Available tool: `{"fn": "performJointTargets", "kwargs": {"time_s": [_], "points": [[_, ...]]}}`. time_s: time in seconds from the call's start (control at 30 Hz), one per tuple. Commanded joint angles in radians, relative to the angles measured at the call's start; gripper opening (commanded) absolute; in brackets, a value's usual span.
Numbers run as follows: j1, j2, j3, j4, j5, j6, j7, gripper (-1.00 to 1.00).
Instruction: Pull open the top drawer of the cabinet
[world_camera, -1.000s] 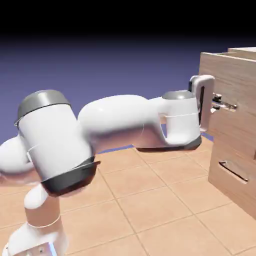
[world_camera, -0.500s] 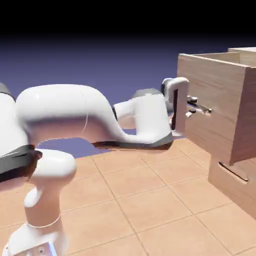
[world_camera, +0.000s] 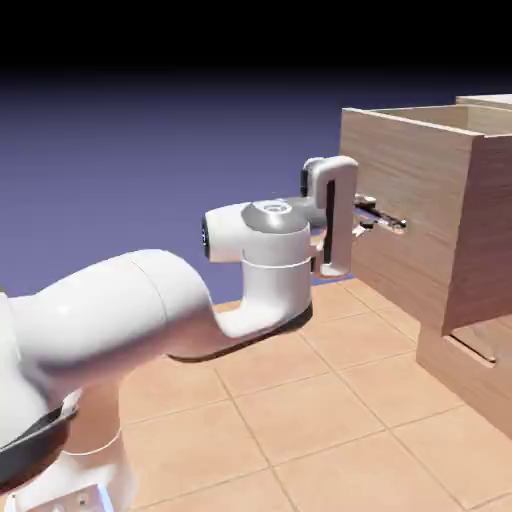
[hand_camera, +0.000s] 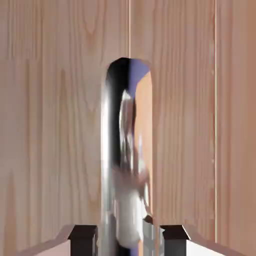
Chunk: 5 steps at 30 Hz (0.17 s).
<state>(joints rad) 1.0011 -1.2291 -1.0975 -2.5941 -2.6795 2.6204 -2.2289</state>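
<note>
No readable txt or labels.

cabinet cut by right edge; lower drawer handle hidden under top drawer.

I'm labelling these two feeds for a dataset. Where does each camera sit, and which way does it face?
Exterior view: fixed beside the robot, facing across the tiled floor toward the cabinet; shows the white arm and hand at the pulled-out top drawer.
Hand view: mounted on the hand, looking along the fingers at the drawer front; only the grey fingertips show.
Shared: the drawer's shiny bar handle and the wood front.
</note>
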Motion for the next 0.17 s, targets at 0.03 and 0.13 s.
{"fn": "performJointTargets", "kwargs": {"time_s": [0.03,0.13], "points": [[-0.072,-0.025,0.033,-0.05,0.025,0.023,-0.011,1.0],[-0.18,-0.061,0.081,-0.124,0.062,0.056,-0.028,1.0]]}}
